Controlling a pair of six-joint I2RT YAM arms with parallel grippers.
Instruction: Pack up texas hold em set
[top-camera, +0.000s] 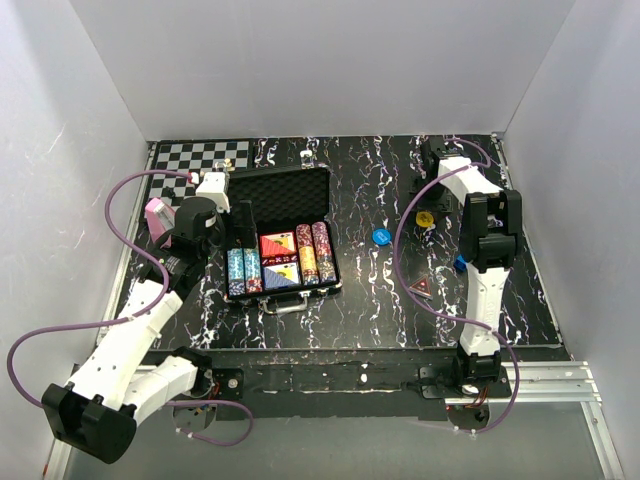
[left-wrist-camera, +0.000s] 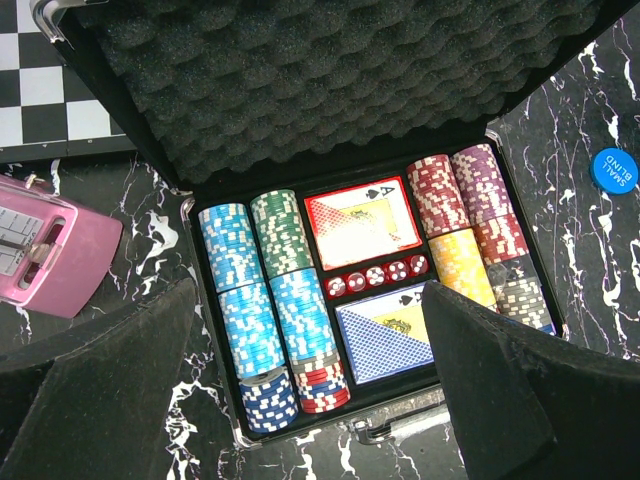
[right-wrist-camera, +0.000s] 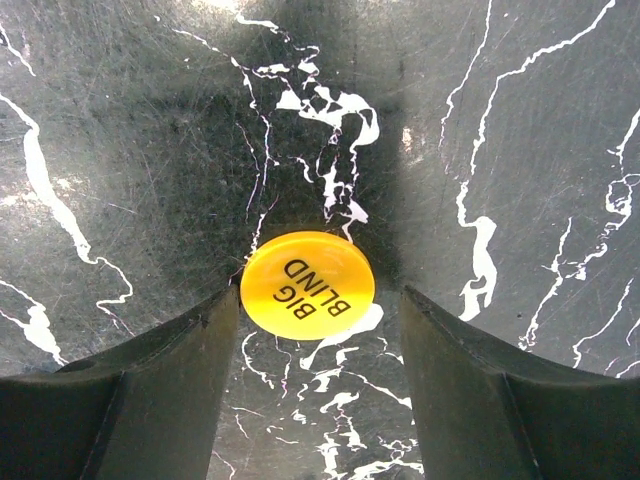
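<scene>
On marbled table (right-wrist-camera: 140, 150): round yellow button (right-wrist-camera: 307, 283), perhaps plastic

I take this for a robotics lab test cell. Plain white panels (top-camera: 300, 60) box the workspace on 3 sides: one stands beyond my left gripper (left-wrist-camera: 310, 300) and right gripper (right-wrist-camera: 320, 300), and one rises outboard of each. Under my right gripper the table (right-wrist-camera: 120, 150) is a scuffed black sheet veined with white, a work surface rather than furniture. Behind both hands, at the near edge, my 2 arms (top-camera: 120, 350) are bolted to a bare aluminium rail (top-camera: 560, 385) with exposed brackets. Purple cables (top-camera: 109, 212) loop loose through the air behind each gripper, trailing back along the arm toward its base.
</scene>
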